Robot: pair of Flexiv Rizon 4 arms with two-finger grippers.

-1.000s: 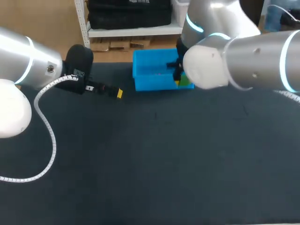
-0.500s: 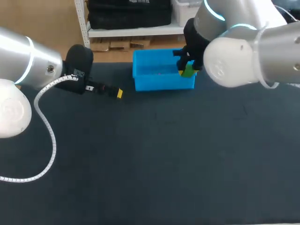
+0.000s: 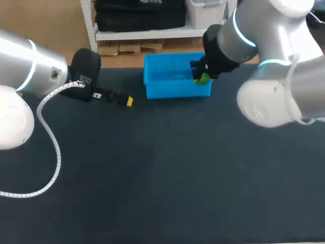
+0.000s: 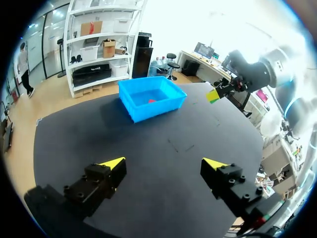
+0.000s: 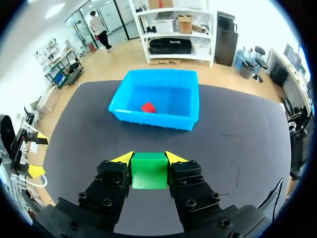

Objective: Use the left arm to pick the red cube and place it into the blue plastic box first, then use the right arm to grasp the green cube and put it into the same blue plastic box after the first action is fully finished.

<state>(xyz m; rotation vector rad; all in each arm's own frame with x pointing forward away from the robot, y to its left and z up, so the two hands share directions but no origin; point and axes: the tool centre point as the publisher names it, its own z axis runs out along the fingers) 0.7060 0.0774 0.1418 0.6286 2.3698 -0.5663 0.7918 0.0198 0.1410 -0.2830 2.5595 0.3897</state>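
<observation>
The green cube [image 5: 149,170] is clamped between the two yellow-tipped fingers of the right claw [image 5: 149,158], one finger pressed to each side of it, and it hangs in the air clear of the dark surface [image 5: 237,148]. From the right wrist the blue plastic box [image 5: 148,120] lies ahead of the held cube, with a strip of bare surface between them. From the head camera the green cube [image 3: 204,78] and the right claw [image 3: 200,76] overlap the right end of the blue plastic box [image 3: 172,91], near its front corner. From the left wrist the green cube [image 4: 213,95] shows raised and off to one side of the blue plastic box [image 4: 153,110], not touching it, so I cannot tell whether it is truly above the rim. The red cube [image 5: 147,107] rests on the floor inside the box, apart from its walls, and shows as a red spot [image 4: 151,100] in the left wrist view too. The right arm [image 3: 274,96] comes in from the right side and bends back toward the box. The left claw [image 4: 163,163] has its fingers spread wide apart with nothing between them, above the surface [image 4: 74,139], the box ahead of it. In the head view the left claw [image 3: 128,101] sits just left of the box, at the end of the left arm [image 3: 30,71], from which a white coiled cable [image 3: 51,147] loops down over the surface [image 3: 162,178].
</observation>
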